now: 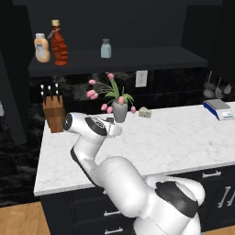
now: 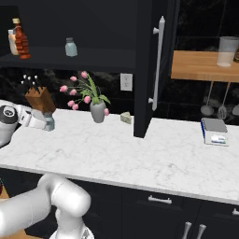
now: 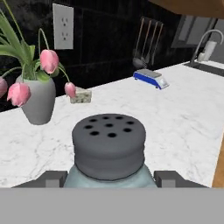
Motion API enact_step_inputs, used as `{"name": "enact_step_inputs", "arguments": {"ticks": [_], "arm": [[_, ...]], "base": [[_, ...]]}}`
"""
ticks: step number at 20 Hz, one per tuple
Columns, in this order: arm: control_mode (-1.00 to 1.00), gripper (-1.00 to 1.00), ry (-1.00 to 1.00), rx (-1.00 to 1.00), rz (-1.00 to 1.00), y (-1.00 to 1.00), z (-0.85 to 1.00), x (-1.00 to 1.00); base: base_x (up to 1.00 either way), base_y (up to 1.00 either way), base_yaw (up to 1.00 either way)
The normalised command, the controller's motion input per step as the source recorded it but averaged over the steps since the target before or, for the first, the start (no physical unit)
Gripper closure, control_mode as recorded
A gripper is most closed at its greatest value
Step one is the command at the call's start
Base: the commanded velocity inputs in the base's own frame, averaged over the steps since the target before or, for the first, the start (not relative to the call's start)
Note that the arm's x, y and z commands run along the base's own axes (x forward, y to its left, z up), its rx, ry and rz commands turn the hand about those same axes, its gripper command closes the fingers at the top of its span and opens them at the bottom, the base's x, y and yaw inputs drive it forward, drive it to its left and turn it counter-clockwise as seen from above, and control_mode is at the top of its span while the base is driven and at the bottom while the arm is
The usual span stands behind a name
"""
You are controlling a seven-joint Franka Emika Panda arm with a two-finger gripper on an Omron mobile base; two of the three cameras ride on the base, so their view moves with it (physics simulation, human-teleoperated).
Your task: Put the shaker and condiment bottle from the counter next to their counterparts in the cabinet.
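The shaker [image 3: 109, 144] stands close in the hand view, its grey holed cap up and its pale body between my fingertips [image 3: 52, 178]. My gripper [image 3: 109, 179] is shut on it. From the right base it [image 2: 49, 123] sits at my gripper [image 2: 45, 122], low over the counter [image 2: 140, 154] by the knife block. On the cabinet shelf [image 1: 137, 57] the condiment bottle [image 1: 58, 43] stands upright beside the squat orange bottle [image 1: 41, 48]. The twin shaker [image 1: 106, 48] stands further right on that shelf.
A grey vase of pink tulips [image 1: 120, 110] and a knife block [image 1: 54, 112] stand on the counter near my hand. A small cheese wedge [image 1: 145, 112] lies by the wall, a blue-white scale [image 1: 219, 109] at far right. The cabinet door [image 2: 149, 70] hangs open.
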Motion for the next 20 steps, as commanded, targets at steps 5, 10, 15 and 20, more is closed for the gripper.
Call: {"name": "enact_step_inputs", "arguments": {"ticks": [5,10,15,20], "arm": [[-1.0,1.0,-0.08,0.0,0.26,-0.26,0.33,-0.3],[-1.0,1.0,-0.11,0.0,0.26,-0.3,0.52,-0.36],[-1.0,1.0,-0.14,0.0,0.21,-0.3,0.62,-0.39],[-1.0,1.0,-0.13,0.0,0.18,-0.23,0.68,-0.28]], "base": [[0.0,0.0,0.0],[0.0,0.0,0.0],[0.0,0.0,0.0],[0.0,0.0,0.0]]}}
